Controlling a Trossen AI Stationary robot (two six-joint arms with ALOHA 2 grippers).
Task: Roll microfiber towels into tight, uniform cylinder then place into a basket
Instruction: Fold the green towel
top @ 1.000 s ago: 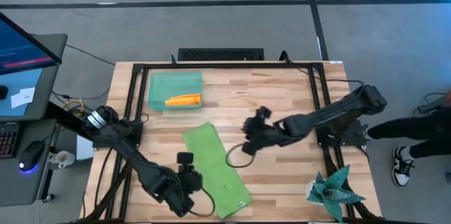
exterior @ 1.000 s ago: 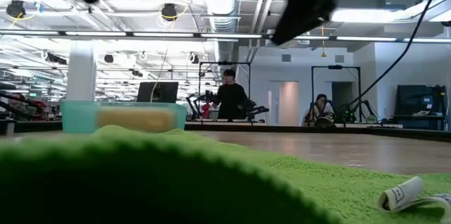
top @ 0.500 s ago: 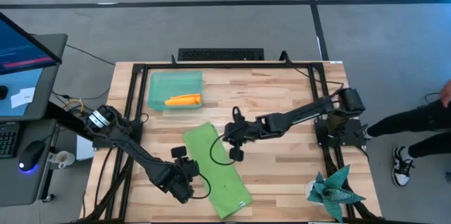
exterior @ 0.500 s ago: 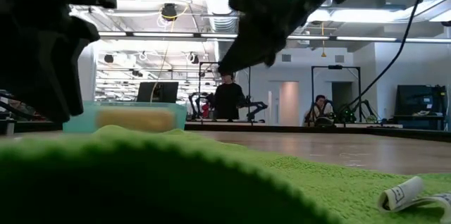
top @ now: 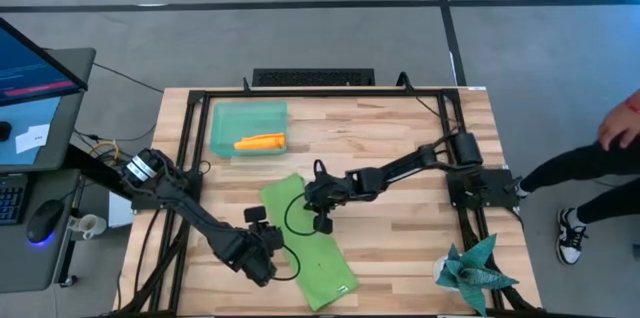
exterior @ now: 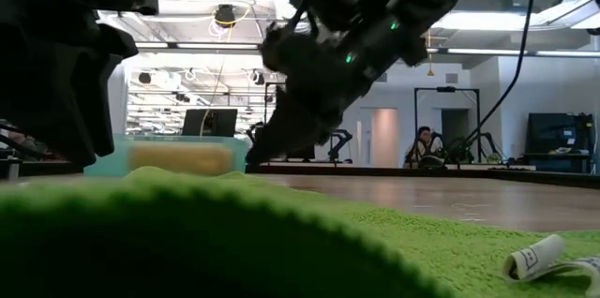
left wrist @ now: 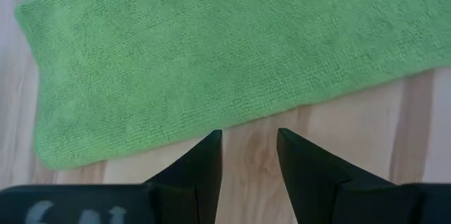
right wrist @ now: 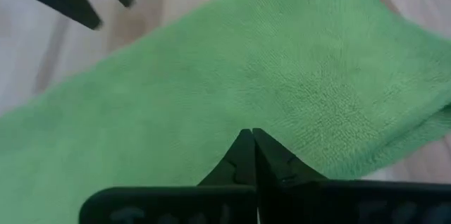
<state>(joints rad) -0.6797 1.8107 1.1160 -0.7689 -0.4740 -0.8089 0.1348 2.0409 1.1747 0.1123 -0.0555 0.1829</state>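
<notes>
The lime green microfiber towel (top: 310, 243) lies flat on the wooden table as a long folded strip, slanting from the middle toward the near edge. My left gripper (left wrist: 249, 150) stands open over bare wood just off the strip's left long edge (left wrist: 211, 129). My right gripper (right wrist: 251, 139) is shut, and its tips are over the strip's far end (top: 290, 193). The orange microfiber towel (top: 260, 142) lies rolled inside the mint-green basket (top: 215, 118) at the far left. My right gripper points its shut fingertips down at the green towel's far end (right wrist: 282, 122), slanting in from the table's right. I cannot tell whether they touch the cloth. The towel lies flat under them.
A dark teal spiky cloth (top: 472, 270) sits at the near right corner. A black frame (top: 300, 95) runs along the table's edges. Bare wood spreads to the right of the towel. A person (top: 600, 163) stands beyond the table's right edge.
My right gripper has swung toward the table's left, from bare wood to over the green towel's far end. My left gripper has shifted a little toward the far edge, closer to the strip's left edge. The towel has stayed in place.
</notes>
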